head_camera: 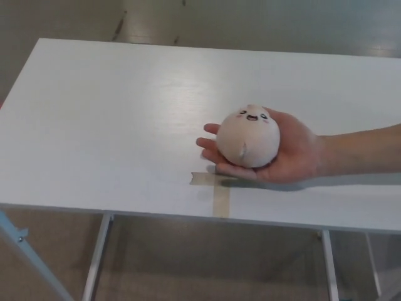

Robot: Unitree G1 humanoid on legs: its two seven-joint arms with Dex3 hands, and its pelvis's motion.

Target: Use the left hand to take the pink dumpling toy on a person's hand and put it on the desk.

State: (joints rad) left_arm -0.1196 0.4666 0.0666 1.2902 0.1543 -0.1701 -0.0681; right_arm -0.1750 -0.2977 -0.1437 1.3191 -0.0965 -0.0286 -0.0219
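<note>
A pale pink dumpling toy (pixel 249 136) with a small face rests in a person's open palm (pixel 294 157). The person's arm reaches in from the right, and the palm is held just above the white desk (pixel 94 119), over a cross of tan tape (pixel 219 188). Neither of my hands appears in the head view.
The desk's front edge runs across the lower part of the picture, with its metal legs (pixel 97 257) and the brown floor below. A light blue bar (pixel 28 254) slants at the lower left corner.
</note>
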